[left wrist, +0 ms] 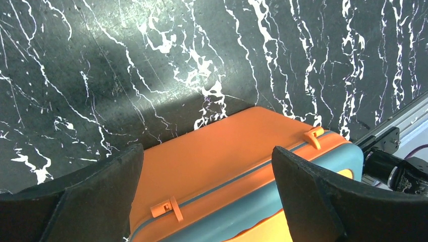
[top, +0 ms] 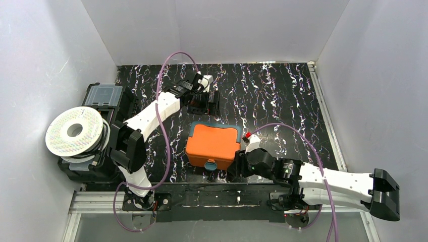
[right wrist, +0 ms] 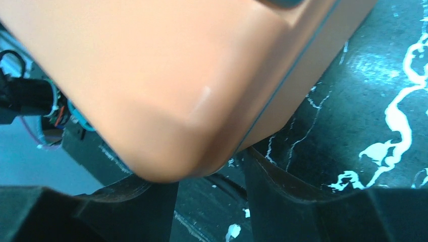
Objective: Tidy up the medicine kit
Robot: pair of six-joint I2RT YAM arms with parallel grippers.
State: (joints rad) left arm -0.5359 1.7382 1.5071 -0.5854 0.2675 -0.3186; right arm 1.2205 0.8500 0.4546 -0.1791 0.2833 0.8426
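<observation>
The medicine kit [top: 214,141] is an orange box with teal trim. It lies shut on the black marble table, its teal latch [top: 210,164] facing the near edge. My left gripper [top: 207,105] hovers just behind its far side, open and empty. In the left wrist view the left gripper [left wrist: 207,161] has its jaws wide apart over the kit's [left wrist: 217,151] hinged back edge. My right gripper [top: 241,162] is low at the kit's near right corner. In the right wrist view the right gripper [right wrist: 212,186] is open, with that kit corner [right wrist: 151,75] just above its left finger [right wrist: 146,201].
A black case with a clear lid [top: 103,96] and a white spool [top: 75,132] stand at the left edge. A small red part sits on my right gripper's wrist, right of the kit. White walls enclose the table [top: 282,101]. A metal rail [top: 212,199] runs along the near edge.
</observation>
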